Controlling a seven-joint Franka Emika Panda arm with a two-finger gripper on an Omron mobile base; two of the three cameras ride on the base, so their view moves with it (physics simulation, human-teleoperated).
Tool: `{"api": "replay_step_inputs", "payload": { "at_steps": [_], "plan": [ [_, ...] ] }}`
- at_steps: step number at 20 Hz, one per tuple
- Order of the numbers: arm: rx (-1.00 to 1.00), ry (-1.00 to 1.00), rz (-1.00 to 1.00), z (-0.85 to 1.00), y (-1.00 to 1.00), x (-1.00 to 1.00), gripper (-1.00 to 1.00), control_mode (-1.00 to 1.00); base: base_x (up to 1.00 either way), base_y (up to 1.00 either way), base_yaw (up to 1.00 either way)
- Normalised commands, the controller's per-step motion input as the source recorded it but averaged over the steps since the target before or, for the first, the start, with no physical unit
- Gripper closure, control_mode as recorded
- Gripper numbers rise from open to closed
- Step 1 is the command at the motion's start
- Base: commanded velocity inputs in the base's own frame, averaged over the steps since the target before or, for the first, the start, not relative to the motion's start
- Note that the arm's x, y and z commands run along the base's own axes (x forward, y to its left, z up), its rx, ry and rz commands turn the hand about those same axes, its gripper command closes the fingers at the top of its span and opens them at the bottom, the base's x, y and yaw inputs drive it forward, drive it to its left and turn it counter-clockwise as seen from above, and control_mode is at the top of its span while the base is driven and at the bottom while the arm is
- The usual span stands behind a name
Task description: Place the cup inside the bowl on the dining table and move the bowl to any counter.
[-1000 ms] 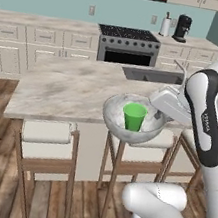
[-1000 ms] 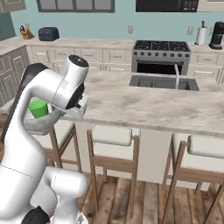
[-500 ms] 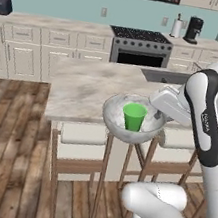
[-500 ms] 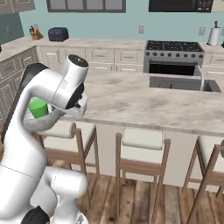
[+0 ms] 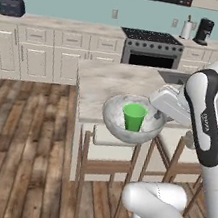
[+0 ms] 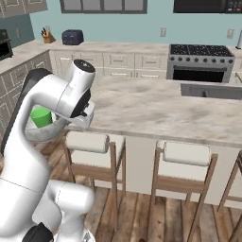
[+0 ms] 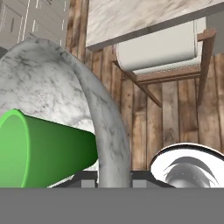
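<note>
My gripper [image 5: 156, 115] is shut on the rim of the pale speckled bowl [image 5: 114, 117] and holds it in the air just off the near corner of the dining table [image 5: 111, 81]. The bright green cup [image 5: 133, 116] stands upright inside the bowl. In the right base view my arm hides most of the bowl [image 6: 45, 133], with the cup [image 6: 41, 116] showing above it. In the hand view the bowl's rim [image 7: 109, 140] runs between the fingertips [image 7: 87, 179], and the cup [image 7: 48, 148] lies to the left of my gripper [image 7: 114, 179].
A cushioned stool [image 5: 110, 142] stands under the bowl, with more stools [image 6: 184, 153] along the table. The counter [image 5: 55, 23] with the dark toaster [image 5: 11, 6] runs along the back wall, left of the stove [image 5: 152, 47]. Wooden floor [image 5: 21, 131] lies open to the left.
The whole scene has slid to the right in both base views, so the camera has moved left. The bowl with the cup stays in the same grip.
</note>
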Motion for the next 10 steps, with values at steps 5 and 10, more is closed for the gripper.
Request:
{"api": "replay_step_inputs", "payload": {
  "at_steps": [5, 10],
  "plan": [
    [0.0, 0.0, 0.0, 0.0, 0.0, 0.0, 1.0, 1.0, 0.0, 0.62, 0.0],
    [0.0, 0.0, 0.0, 0.0, 0.0, 0.0, 1.0, 1.0, 0.0, 0.71, 0.0]
  ]
}}
